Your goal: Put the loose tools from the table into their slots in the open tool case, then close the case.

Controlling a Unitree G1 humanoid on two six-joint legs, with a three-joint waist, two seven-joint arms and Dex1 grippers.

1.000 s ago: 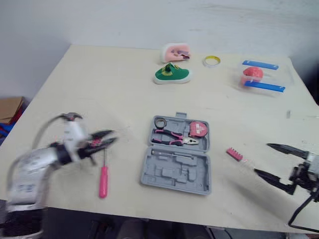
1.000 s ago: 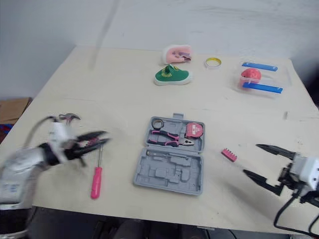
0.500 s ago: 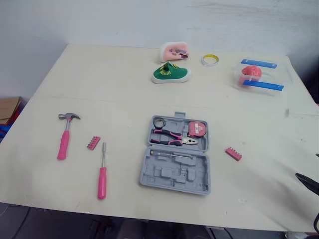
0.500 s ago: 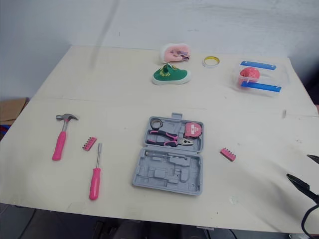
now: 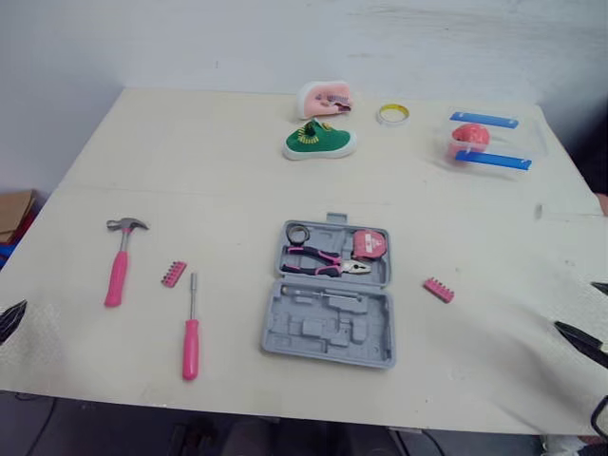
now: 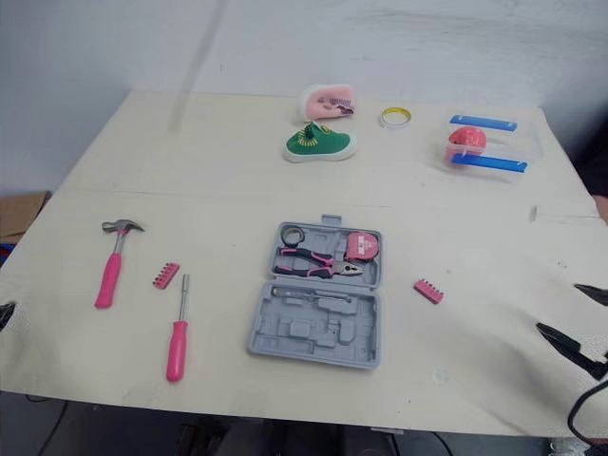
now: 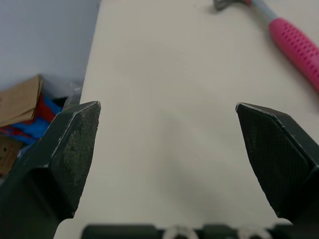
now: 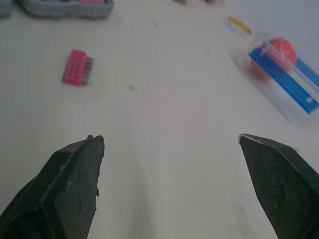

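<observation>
Reads as a reset, not progress. Table (image 5: 237,180): same layout as a second ago, nothing displaced. Tool case (image 5: 331,313): open mid-table, with pliers (image 5: 328,260) and tape measure (image 5: 372,245) seated in the far half and empty slots in the near half. Left tool (image 7: 167,105): gone from above the table's left side, now moving at the left edge, spread wide, gripping nothing. Right tool (image 8: 169,137): likewise pulled back to the right edge, spread wide, empty. Hammer (image 5: 118,264): well left of the case. Screwdriver (image 5: 192,328): between hammer and case, nearer the front edge. One pink bit strip (image 5: 174,275) just beside the screwdriver's tip, second bit strip (image 5: 438,290) just right of the case. Leaves four loose items to slot and the lid to close. Probably needs a fresh approach from either side.
</observation>
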